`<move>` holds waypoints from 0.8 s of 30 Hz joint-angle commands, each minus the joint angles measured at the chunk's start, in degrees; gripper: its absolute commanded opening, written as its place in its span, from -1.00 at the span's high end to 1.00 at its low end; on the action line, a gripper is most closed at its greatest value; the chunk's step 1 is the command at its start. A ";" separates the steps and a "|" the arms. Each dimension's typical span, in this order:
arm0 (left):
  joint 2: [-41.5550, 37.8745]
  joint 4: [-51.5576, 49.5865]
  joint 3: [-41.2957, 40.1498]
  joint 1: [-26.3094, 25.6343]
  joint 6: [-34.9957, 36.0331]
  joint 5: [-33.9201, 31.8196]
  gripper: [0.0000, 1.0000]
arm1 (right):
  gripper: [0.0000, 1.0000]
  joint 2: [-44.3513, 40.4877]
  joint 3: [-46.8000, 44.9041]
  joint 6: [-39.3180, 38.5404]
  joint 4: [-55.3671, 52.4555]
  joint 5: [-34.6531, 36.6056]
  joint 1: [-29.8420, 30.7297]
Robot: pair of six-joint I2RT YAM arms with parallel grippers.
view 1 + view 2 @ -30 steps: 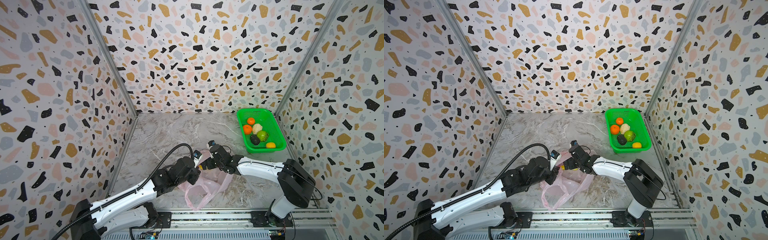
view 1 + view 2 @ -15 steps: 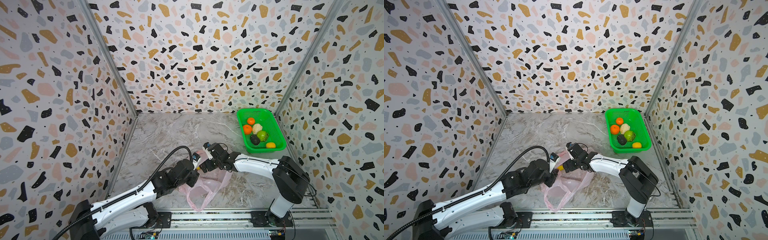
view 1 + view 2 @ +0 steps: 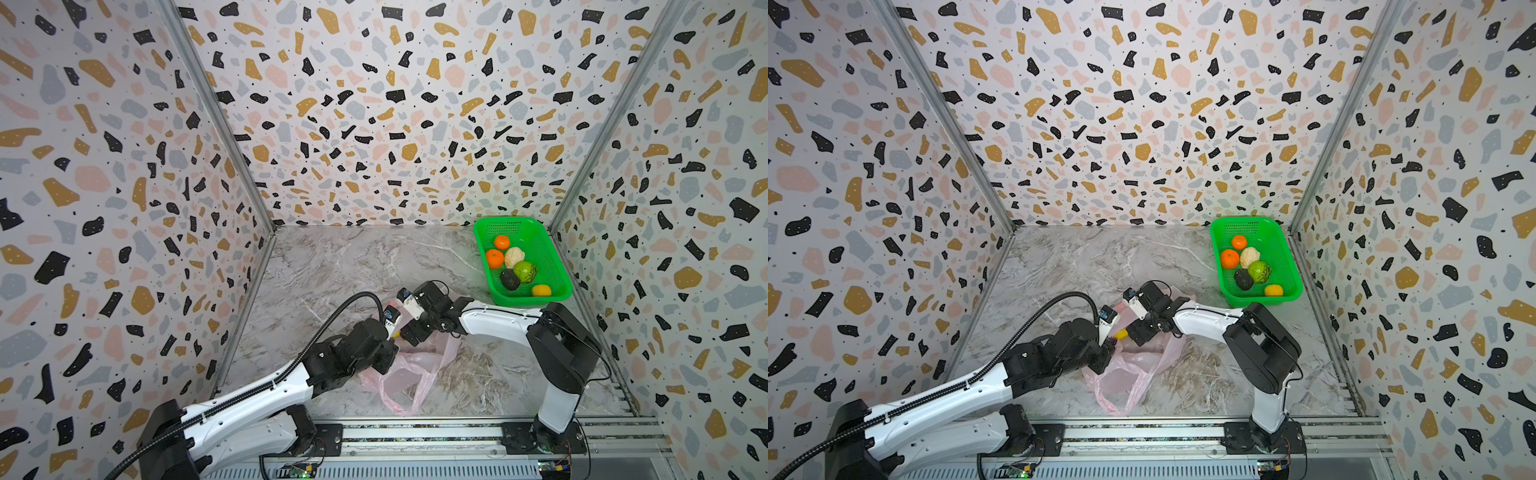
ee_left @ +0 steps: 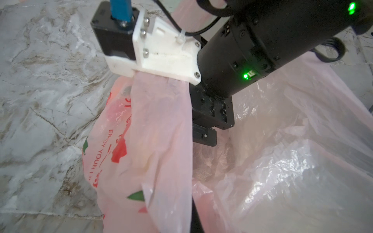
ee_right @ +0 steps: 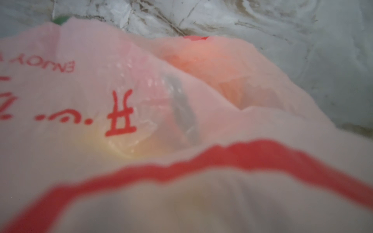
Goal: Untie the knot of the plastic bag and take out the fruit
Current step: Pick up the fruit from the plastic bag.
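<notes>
Robot lab test booth. Terrazzo-print panels (image 3: 374,104) at 9, 12, 3 o'clock box in a marble-look tabletop (image 3: 332,266); aluminium rail (image 3: 415,434) at 6 o'clock carries two robot arms (image 3: 249,395).

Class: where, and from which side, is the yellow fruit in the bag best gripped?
Take the yellow fruit by its bare tip, poking from the bag; likely from above on that open side, since plastic covers the rest.

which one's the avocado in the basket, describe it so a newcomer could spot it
Find the green basket at the far right corner. Inside, the avocado lies toward the near end, beside the round green fruit. It is the only dark, almost black piece there.
</notes>
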 commanded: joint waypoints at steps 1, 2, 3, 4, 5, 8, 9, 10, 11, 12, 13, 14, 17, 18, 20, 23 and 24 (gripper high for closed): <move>-0.62 1.23 -0.80 -0.09 0.23 -1.13 1.00 | -0.68 0.53 1.72 -2.69 -1.65 -1.64 1.30; -0.66 1.27 -0.78 -0.09 0.23 -1.23 1.00 | -0.68 0.78 1.52 -2.62 -1.45 -1.58 1.84; -0.74 1.23 -0.81 -0.12 0.15 -1.26 1.00 | -0.68 1.20 1.32 -2.73 -1.31 -1.80 2.42; -0.84 1.20 -0.95 -0.04 0.11 -1.35 1.00 | -0.67 1.68 1.24 -2.66 -1.44 -1.56 2.86; -0.82 1.20 -0.92 0.00 0.09 -1.38 1.00 | -0.67 2.31 1.16 -2.68 -1.50 -1.19 3.39; -0.98 1.26 -1.06 0.01 0.13 -1.44 1.00 | -0.56 4.28 1.48 -2.13 -1.99 0.19 4.32; -1.00 1.24 -1.16 -0.01 0.05 -1.44 1.00 | -0.45 4.63 1.41 -1.62 -2.09 0.96 4.43; -1.06 1.25 -1.22 -0.04 0.06 -1.48 1.00 | -0.30 4.78 1.34 -0.90 -2.15 1.67 4.35; -1.12 1.26 -1.29 -0.07 -0.03 -1.53 1.00 | -0.17 4.54 0.96 -0.20 -1.92 2.45 4.31; -1.23 1.20 -1.37 0.01 -0.11 -1.55 1.00 | -0.07 4.06 0.52 0.48 -1.54 3.22 4.35; -1.31 1.28 -1.35 -0.04 -0.14 -1.56 1.00 | 0.03 3.47 0.01 1.02 -1.12 3.79 4.33; -1.25 1.24 -1.33 -0.04 -0.18 -1.62 1.00 | 0.13 2.64 -0.62 1.61 -0.57 4.19 4.23; -1.44 1.21 -1.37 -0.02 -0.12 -1.79 1.00 | 0.43 0.23 -2.28 3.13 -0.28 6.03 4.14; -1.56 1.32 -1.38 -0.04 -0.20 -1.82 1.00 | 0.50 -0.89 -3.13 3.71 -0.17 6.70 3.94; -1.42 1.47 -1.25 -0.03 0.13 -1.79 1.00 | 0.59 -3.37 -4.81 4.83 -0.24 7.50 3.20; -0.76 1.87 -1.07 0.01 0.66 -1.24 1.00 | 0.62 -8.29 -7.85 6.72 -0.72 8.21 2.13; -0.42 1.98 -0.98 0.00 0.91 -0.86 1.00 | 0.63 -9.81 -8.76 7.10 -1.00 7.99 1.78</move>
